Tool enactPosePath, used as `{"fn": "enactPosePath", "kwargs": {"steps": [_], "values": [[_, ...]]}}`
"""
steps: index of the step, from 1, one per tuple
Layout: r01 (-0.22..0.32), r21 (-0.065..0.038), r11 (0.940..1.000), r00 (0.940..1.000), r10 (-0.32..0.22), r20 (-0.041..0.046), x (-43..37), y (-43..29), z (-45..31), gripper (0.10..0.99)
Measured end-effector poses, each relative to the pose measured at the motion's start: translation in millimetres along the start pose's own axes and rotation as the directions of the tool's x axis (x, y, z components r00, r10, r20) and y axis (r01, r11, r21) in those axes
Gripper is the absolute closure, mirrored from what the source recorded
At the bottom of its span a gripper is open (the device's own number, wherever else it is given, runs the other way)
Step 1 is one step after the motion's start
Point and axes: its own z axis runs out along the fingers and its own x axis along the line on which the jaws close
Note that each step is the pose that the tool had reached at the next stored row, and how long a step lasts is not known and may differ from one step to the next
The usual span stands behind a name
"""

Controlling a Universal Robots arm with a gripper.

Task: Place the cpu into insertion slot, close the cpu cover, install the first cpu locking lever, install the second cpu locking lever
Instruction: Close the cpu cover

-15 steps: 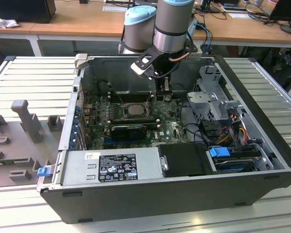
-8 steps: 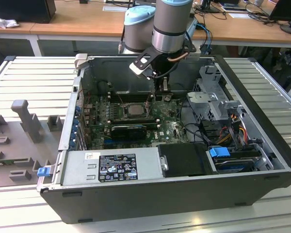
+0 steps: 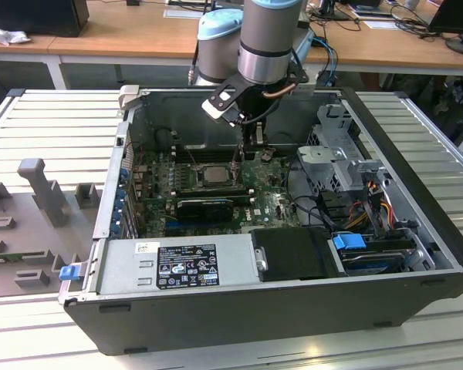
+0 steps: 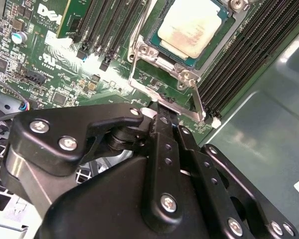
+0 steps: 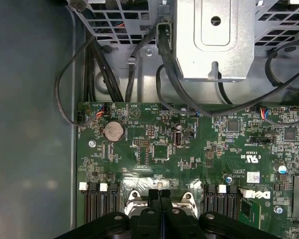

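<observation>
The cpu (image 4: 192,27) lies flat in the insertion slot (image 3: 214,174), its silver-grey top facing up. The silver cpu cover (image 4: 159,59) stands open beside the chip. A thin metal locking lever (image 4: 197,102) runs along one side of the socket frame and stands slightly off the board. My gripper (image 4: 158,108) is shut, and its tips touch the silver frame edge beside that lever. In the first wrist view the gripper (image 5: 159,195) shows two fingers pressed together over the socket's metal rim (image 5: 134,196). In the exterior view the gripper (image 3: 245,158) hangs at the socket's right edge.
Long black memory slots (image 4: 234,55) flank the socket. A black card (image 3: 204,206) sits in front of the socket. The power supply (image 3: 177,266), a drive cage (image 3: 336,154) and loose cables (image 5: 104,74) crowd the case. A grey fixture (image 3: 42,185) stands outside at the exterior view's left.
</observation>
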Motion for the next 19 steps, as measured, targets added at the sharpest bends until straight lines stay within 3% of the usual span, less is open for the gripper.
{"fn": "enactPosePath", "kwargs": {"steps": [19], "values": [[0.0, 0.0, 1.0, 1.0, 0.0, 0.0, 0.1, -6.1, 0.0, 0.98]]}}
